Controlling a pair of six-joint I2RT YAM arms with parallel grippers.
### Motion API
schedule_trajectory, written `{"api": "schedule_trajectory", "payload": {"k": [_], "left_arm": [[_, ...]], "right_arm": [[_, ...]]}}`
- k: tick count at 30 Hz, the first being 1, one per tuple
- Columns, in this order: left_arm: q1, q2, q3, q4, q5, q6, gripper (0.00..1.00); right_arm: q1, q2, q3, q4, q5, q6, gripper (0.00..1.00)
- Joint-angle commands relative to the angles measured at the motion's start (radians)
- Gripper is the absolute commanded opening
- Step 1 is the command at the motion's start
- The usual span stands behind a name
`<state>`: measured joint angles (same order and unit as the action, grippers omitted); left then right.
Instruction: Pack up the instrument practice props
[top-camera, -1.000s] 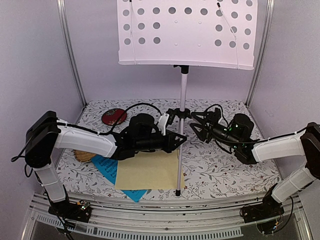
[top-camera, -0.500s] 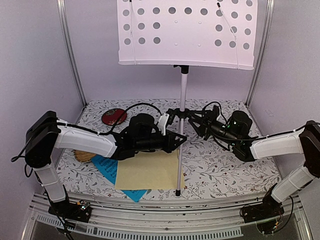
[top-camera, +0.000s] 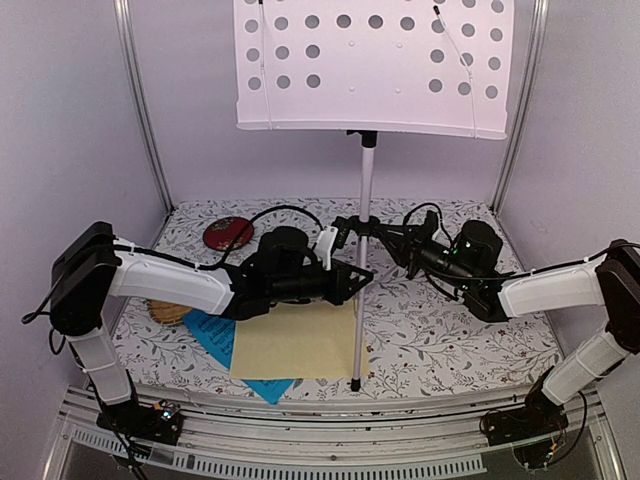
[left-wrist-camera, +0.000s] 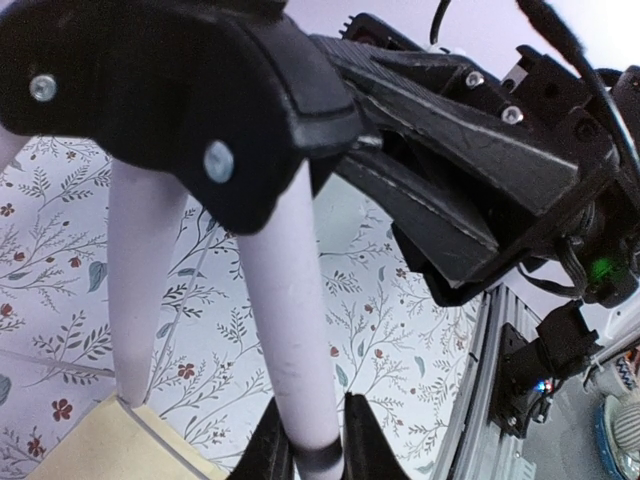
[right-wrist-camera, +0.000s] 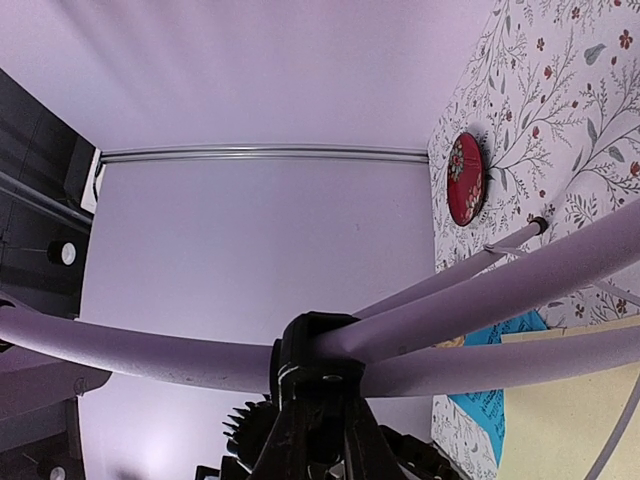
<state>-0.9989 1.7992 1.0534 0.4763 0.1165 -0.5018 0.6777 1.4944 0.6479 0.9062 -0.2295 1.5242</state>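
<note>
The music stand's white perforated desk (top-camera: 370, 65) stands high on a silver pole (top-camera: 367, 180) over tripod legs. My left gripper (top-camera: 352, 276) is shut on one silver leg (left-wrist-camera: 280, 300), its fingers (left-wrist-camera: 352, 440) pinching the leg on both sides. My right gripper (top-camera: 388, 236) is shut on the black tripod hub (right-wrist-camera: 325, 350), where the legs (right-wrist-camera: 520, 290) meet. The pale-yellow sheet (top-camera: 295, 340) lies on the blue sheet (top-camera: 215, 335) under the left arm. The metronome is out of view.
A round red dish (top-camera: 228, 233) sits at the back left and also shows in the right wrist view (right-wrist-camera: 465, 180). A woven bamboo tray (top-camera: 168, 312) lies partly under the left arm. One leg's foot (top-camera: 355, 383) rests near the front edge. Frame posts stand at both sides.
My right gripper has closed on the tripod hub. The left arm and the stand have not moved.
</note>
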Motion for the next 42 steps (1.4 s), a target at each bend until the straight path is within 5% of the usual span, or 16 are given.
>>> {"api": "schedule_trajectory", "payload": {"k": [1, 5, 16, 31, 42], "left_arm": [[-0.003, 0.007, -0.012, -0.022, -0.022, 0.098, 0.04], [-0.004, 0.004, -0.015, -0.022, -0.024, 0.099, 0.05], [-0.004, -0.003, -0.013, -0.024, -0.032, 0.101, 0.00], [-0.004, -0.019, -0.020, -0.049, -0.045, 0.098, 0.00], [-0.004, -0.032, -0.033, -0.035, -0.032, 0.086, 0.00]], "right_arm": [[0.015, 0.022, 0.025, 0.053, -0.020, 0.001, 0.12], [0.015, 0.026, 0.015, 0.072, -0.026, -0.003, 0.26], [0.017, -0.004, 0.023, -0.001, -0.023, -0.183, 0.03], [0.029, -0.147, 0.046, -0.320, 0.065, -1.210, 0.03], [0.036, -0.133, 0.021, -0.266, 0.284, -2.108, 0.02]]}}
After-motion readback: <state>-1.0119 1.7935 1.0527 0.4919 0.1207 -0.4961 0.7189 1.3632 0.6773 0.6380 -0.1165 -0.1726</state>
